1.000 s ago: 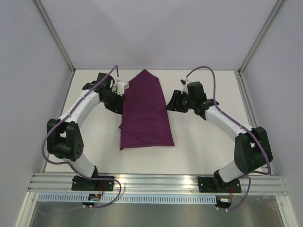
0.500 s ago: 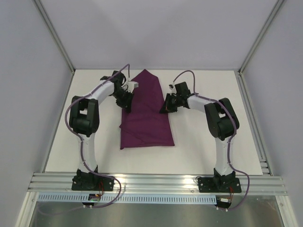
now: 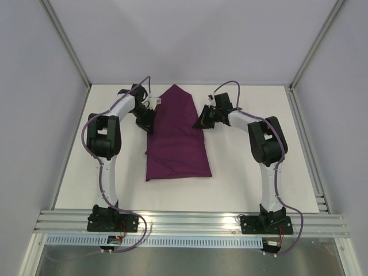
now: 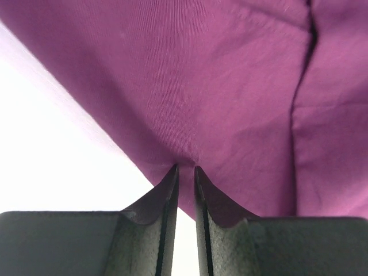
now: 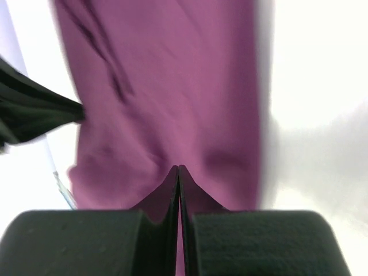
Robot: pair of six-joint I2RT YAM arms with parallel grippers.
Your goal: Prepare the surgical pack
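1. The purple cloth (image 3: 175, 138) lies folded in the middle of the desk (image 3: 241, 172). Its long axis runs from the far edge toward the near edge. It's pointed at the far end and broader and squarer at the near end.

2. The left end effector (image 3: 147, 119) sits on the cloth's left edge, in the far half. The fingers are nearly together with only a thin slit between them. In the wrist view the fabric puckers right at the tips, but I'd say they're just over the hem, not holding it.

3. The right end effector (image 3: 200, 122) is directly across, on the right edge. Its fingers are pressed flat together where the fabric bunches. The right wrist view is blurry, but I read it as moving over the cloth, holding nothing.

4. The key bit: the cloth lies between the two end effectors, each arm is equally close to its own side, and the line between them crosses the long axis. I reckon any spreading pull goes outward, toward the desk's left and right edges.

5. Looks-wise it's deep purple, matte and soft, with a fold line running lengthwise and layers stacked at the near left corner. It'll probably drape and slip.
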